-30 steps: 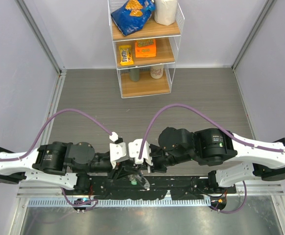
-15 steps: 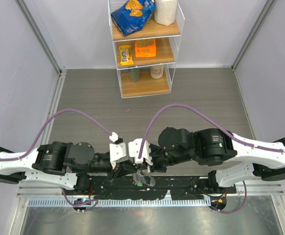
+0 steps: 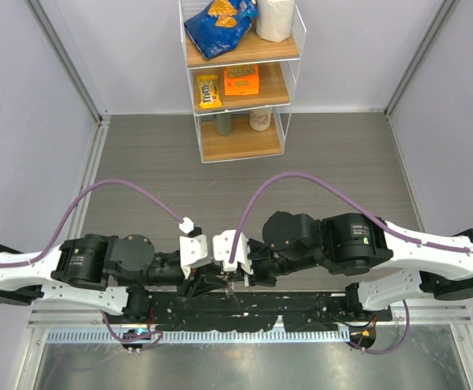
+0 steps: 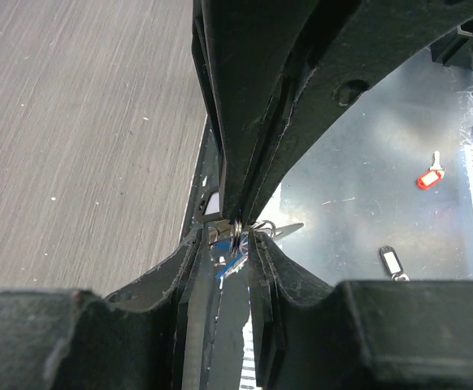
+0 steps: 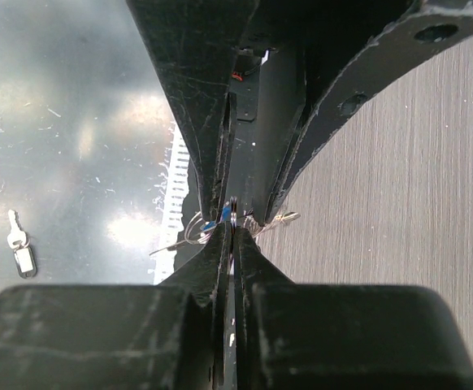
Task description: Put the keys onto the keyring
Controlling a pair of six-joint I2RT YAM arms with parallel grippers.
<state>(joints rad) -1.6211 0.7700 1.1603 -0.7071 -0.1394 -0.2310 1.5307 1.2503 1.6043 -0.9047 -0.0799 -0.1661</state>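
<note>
Right tool is seen with its two fingers pressed flat together, and thin silver wire loops of the keyring are pinched at their very tips. Left tool is met nose to nose with it. Its fingers are held apart, and the closed tips of the right tool and the wire loops are framed in the gap between them. Whether the left pads touch the wire cannot be told.

A small blue tag is hung just under the loops, inside that gap. A silver key is seen sticking out sideways from the loops, past one finger of the left tool; its head is hidden.

The bundle is held off the surface, above the dark rail at the near edge of the desk. It is placed between the grey wood-grain top and a shiny metal sheet beyond the rail. On that sheet, well apart from the tools, a red tag and a white tag in a black frame are laid.

From above, both arms are shown folded inward, with the tools joined just in front of their bases. At the far end of the desk a wire shelf with snack packs is stood against the wall.
</note>
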